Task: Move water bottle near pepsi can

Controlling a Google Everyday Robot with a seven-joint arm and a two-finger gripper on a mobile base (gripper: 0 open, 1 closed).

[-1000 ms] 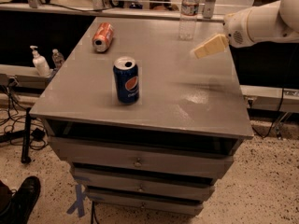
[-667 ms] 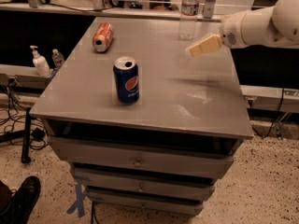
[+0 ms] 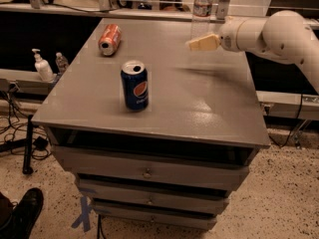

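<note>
Camera view: water bottle [image 3: 201, 8] stands upright at far edge of gray table [image 3: 199, 103], right of center. Gripper [image 3: 202, 43] hovers above the tabletop just in front of the bottle's lower part, pointing left; contact unclear, and open or closed can't be told. Pepsi can [image 3: 134, 85] upright toward front left, well apart from bottle. Orange can [image 3: 109, 39] lies on its side behind it. Pump bottle [image 3: 42, 66] and tiny bottle [image 3: 61, 61] sit on ledge left of table.
</note>
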